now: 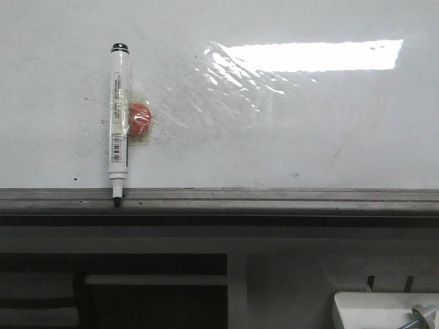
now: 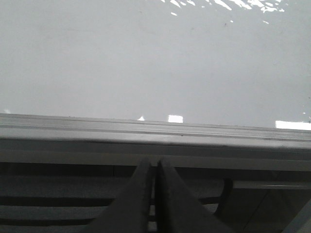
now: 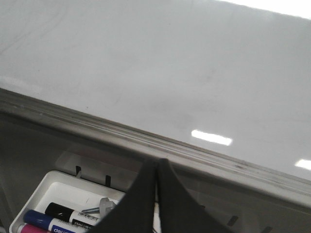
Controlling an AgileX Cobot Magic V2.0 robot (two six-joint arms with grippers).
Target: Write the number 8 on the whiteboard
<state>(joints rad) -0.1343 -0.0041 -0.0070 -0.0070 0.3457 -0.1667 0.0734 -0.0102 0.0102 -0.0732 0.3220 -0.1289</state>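
The whiteboard fills the far part of the front view, glossy white with faint grey smudges and a bright strip of glare at upper right; its grey metal ledge runs left to right along its near edge. No drawn figure can be made out on it in any view.

A marker pen lies on the left part of the board, long axis running near to far, black cap end far, dark tip near and overhanging the ledge. A barcode label shows on its barrel; the print is too small to read. A red round object under clear tape sits just beside it on the right.

The left claw has its fingers pressed together, holding nothing, near the ledge. The right claw is likewise closed and empty, above a white tray holding markers; one label seems to read "deli".
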